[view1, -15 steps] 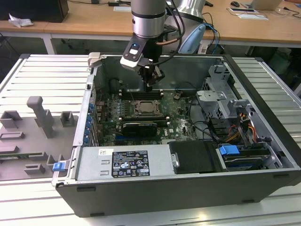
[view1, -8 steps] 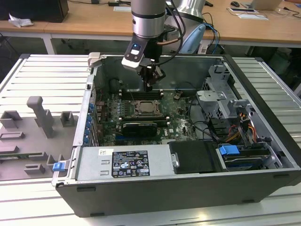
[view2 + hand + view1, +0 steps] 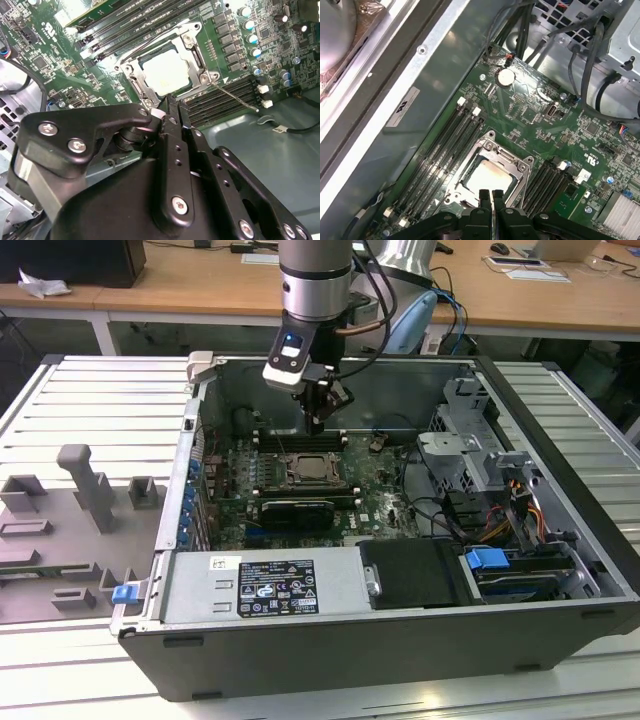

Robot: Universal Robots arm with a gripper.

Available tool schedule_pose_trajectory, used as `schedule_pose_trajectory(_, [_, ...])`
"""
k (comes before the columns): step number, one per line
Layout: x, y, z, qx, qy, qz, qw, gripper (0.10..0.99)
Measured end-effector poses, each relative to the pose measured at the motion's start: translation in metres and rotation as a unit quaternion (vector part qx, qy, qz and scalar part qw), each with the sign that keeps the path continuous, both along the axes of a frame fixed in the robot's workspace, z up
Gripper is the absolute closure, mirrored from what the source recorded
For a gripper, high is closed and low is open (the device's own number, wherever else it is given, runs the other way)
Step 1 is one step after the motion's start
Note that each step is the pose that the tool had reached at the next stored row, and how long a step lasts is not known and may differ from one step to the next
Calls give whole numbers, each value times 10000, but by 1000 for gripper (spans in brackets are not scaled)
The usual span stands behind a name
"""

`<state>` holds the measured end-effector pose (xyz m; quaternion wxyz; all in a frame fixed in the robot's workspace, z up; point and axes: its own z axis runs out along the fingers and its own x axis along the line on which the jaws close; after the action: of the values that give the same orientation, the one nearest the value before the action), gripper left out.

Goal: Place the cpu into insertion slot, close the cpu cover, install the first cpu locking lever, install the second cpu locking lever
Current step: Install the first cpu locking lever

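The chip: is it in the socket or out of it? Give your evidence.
In. The chip lies flat inside the socket, with metal framing every side, in both wrist views.

Gripper (image 3: 317,426) hangs just above the insertion slot (image 3: 313,469), mid-frame in the exterior view, with open air over the board around it. Memory slots (image 3: 445,150) lie low on both sides of the socket. The rear case wall (image 3: 400,385) stands close behind. The drive cage (image 3: 470,445) and loose cables (image 3: 445,510) crowd the exterior view's right, and a long black card (image 3: 295,510) lies just in front.
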<state>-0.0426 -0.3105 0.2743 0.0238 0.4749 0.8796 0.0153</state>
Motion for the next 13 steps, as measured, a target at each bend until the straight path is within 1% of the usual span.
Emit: schedule_pose_trajectory(13, [0, 0, 0, 0, 0, 246, 9997, 925])
